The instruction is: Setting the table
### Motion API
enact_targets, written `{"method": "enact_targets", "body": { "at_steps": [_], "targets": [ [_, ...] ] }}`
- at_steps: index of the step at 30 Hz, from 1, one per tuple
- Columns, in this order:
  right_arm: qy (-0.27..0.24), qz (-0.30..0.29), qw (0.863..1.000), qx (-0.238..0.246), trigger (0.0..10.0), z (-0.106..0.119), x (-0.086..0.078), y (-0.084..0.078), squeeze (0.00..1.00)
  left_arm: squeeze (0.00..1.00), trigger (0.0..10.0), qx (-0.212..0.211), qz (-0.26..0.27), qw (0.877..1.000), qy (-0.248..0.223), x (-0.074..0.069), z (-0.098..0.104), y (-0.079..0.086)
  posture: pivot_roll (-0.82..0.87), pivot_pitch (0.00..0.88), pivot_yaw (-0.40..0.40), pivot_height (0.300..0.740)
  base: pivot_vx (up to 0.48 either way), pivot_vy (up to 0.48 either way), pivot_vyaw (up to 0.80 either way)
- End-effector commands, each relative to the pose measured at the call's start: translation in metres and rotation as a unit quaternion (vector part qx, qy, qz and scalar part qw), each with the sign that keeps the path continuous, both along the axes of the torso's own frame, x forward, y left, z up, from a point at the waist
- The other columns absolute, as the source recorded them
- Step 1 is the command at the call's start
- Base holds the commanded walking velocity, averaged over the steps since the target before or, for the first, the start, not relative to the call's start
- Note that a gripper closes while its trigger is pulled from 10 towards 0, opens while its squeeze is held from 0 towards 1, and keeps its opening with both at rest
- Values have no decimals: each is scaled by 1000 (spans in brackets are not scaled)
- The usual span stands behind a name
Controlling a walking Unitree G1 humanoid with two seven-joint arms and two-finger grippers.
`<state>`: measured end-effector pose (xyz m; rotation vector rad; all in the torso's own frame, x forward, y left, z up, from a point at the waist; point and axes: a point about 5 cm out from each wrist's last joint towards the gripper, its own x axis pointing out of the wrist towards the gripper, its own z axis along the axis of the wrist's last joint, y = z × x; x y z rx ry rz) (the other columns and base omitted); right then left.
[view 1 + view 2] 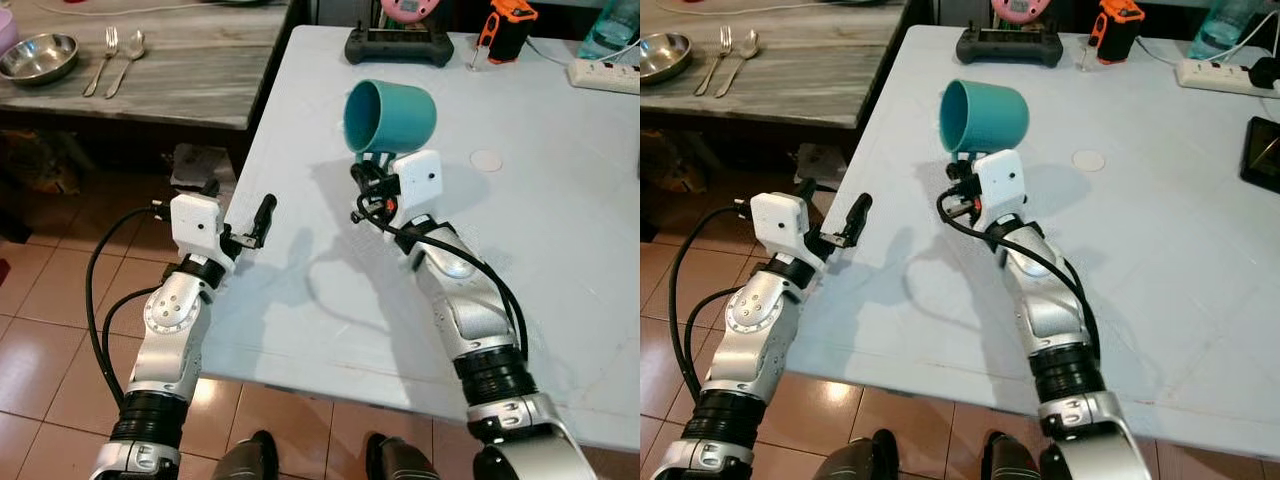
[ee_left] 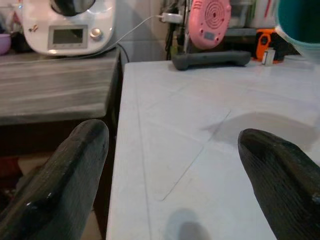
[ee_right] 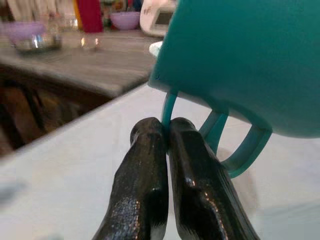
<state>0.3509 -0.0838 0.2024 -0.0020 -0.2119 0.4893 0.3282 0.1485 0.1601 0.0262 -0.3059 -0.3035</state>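
The right gripper [image 3: 167, 131] is raised over the white table [image 1: 560, 260], with its two black fingers [image 3: 145, 190] pressed together on the thin handle of a teal cup [image 1: 388, 118]. The jaws are clamped on the handle near the cup's rim. The cup sits directly above and beyond the fingertips, lifted off the table surface and tipped on its side, with its open mouth facing the robot's left. Its shadow falls on the tabletop below the jaws.

The left gripper [image 2: 172, 165] hovers at the near left edge of the same table, holding nothing. Its jaws stand wide apart, with bare tabletop between them. Straight ahead of these jaws, at the far end of the table, lie a black handheld controller [image 1: 399, 45] and an orange and black device [image 1: 512, 28]. A pink round object [image 2: 208, 22] stands behind the controller.

To the left of the left jaws, across a gap, stands a grey wooden table [image 1: 190, 70]. It carries a steel bowl [image 1: 38, 57], a fork [image 1: 102, 58] and a spoon [image 1: 128, 58] side by side.

A white power strip [image 1: 606, 75] rests at the far right of the white table.
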Motion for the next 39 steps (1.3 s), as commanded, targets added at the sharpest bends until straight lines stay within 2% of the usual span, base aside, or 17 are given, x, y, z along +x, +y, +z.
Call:
{"method": "enact_targets", "body": {
  "at_steps": [1, 2, 3, 6, 8, 12, 14, 20, 25, 27, 28, 30, 31, 35, 39],
  "targets": [
    [0, 4, 999, 46, 0, 11, -7, 1, 0, 0, 10000, 12, 5, 1000, 0, 0, -1, 4, -153, 161, 88, 740, 0, 0, 0],
    [10, 12, 997, 72, 0, 14, -10, 4, 0, 0, 10000, 17, 4, 1000, -1, 1, -1, 4, -154, 159, 93, 740, 0, 0, 0],
    [10, 12, 997, 72, 0, 14, -10, 4, 0, 0, 10000, 17, 4, 1000, -1, 1, -1, 4, -154, 159, 93, 740, 0, 0, 0],
    [33, 36, 989, 141, 0, 20, -18, 12, 0, 0, 10000, 25, 3, 1000, -2, 2, 0, 5, -156, 156, 102, 740, 0, 0, 0],
    [53, 62, 976, 200, 0, 24, -23, 16, 0, 0, 10000, 27, 3, 1000, -3, 4, 1, 6, -157, 155, 107, 740, 0, 0, 0],
    [66, 78, 962, 253, 0, 27, -28, 16, 0, 0, 10000, 39, 3, 999, -9, 5, 3, 5, -158, 154, 114, 740, 0, 0, 0],
    [85, 100, 947, 293, 0, 27, -32, 16, 0, 0, 10000, 39, 3, 999, -9, 6, 3, 5, -159, 154, 117, 740, 0, 0, 0],
    [112, 127, 923, 345, 0, 24, -40, 16, 0, 0, 10000, 40, -1, 999, -10, 5, 4, 5, -162, 157, 123, 740, 0, 0, 0],
    [146, 116, 888, 421, 0, 13, -41, 2, 0, 0, 10000, 43, -4, 999, -13, 6, 4, 4, -159, 160, 127, 740, 0, 0, 0],
    [149, 117, 883, 428, 0, 12, -42, 0, 0, 0, 10000, 43, -4, 999, -14, 6, 4, 3, -159, 160, 127, 740, 0, 0, 0],
    [149, 124, 871, 452, 0, 10, -44, -3, 0, 0, 10000, 45, -4, 999, -15, 6, 4, 4, -159, 160, 130, 740, 0, 0, 0],
    [150, 125, 865, 461, 0, 9, -44, -5, 0, 0, 10000, 46, -4, 999, -15, 6, 4, 4, -158, 160, 131, 740, 0, 0, 0],
    [151, 127, 854, 481, 0, 7, -45, -9, 0, 0, 10000, 47, -4, 999, -16, 6, 4, 4, -159, 161, 132, 740, 0, 0, 0],
    [150, 126, 840, 507, 0, 3, -47, -16, 0, 0, 10000, 53, -4, 998, -20, 6, 6, 4, -158, 161, 138, 740, 0, 0, 0],
    [157, 114, 843, 502, 0, -6, -48, -20, 0, 0, 10000, 61, -8, 998, -26, 7, 8, 3, -158, 162, 140, 740, 0, 0, 0]
  ]
}}
